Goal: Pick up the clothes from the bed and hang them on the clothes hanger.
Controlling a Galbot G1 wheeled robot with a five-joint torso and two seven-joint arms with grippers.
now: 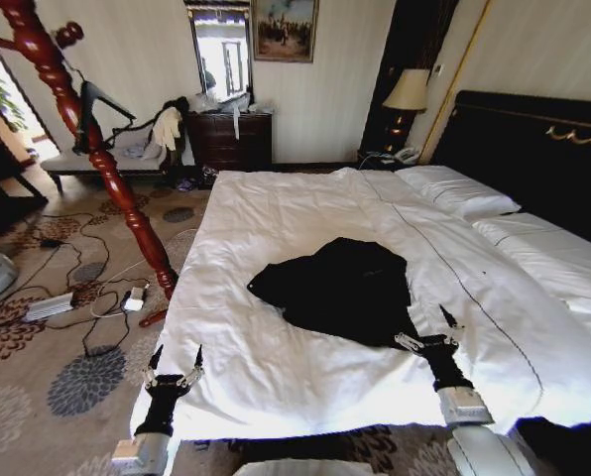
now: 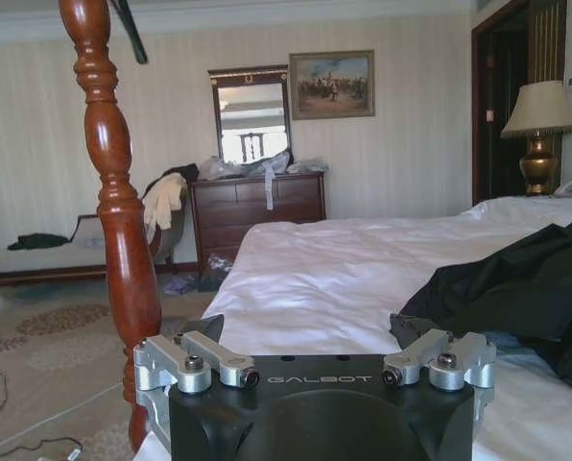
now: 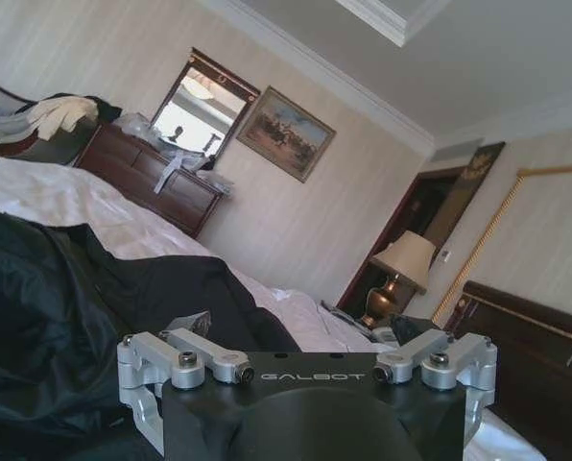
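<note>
Head view: black clothes (image 1: 340, 288) crumpled in a loose heap near the middle of the bed (image 1: 276, 367), on the white duvet, a sleeve or flap trailing out toward 9 o'clock. Soft, limp fabric by the look of it; likely to sag, fold and stretch out long once lifted, with some weight for a coat-like piece. Not fragile, probably not slippery, but thin single layers apt to slide through a shallow pinch. Best taken by a bunched fold or a thick edge such as the collar, hard to pick out in this heap; the near hem at 5 o'clock lies closest to reach.

Right gripper (image 1: 429, 332) hovering at that 5 o'clock edge, just at the fabric, jaws spread wide and empty; dark cloth close ahead in the right wrist view (image 3: 84, 336). Left gripper (image 1: 174, 369) at 8 o'clock, well apart from the heap, over the foot corner of the duvet, jaws likewise spread and holding nothing.

Clothes hanger (image 1: 102, 164) hanging high on its pole beside the bed at 10 o'clock, reddish spiral pole close by the left gripper (image 2: 118, 230).
</note>
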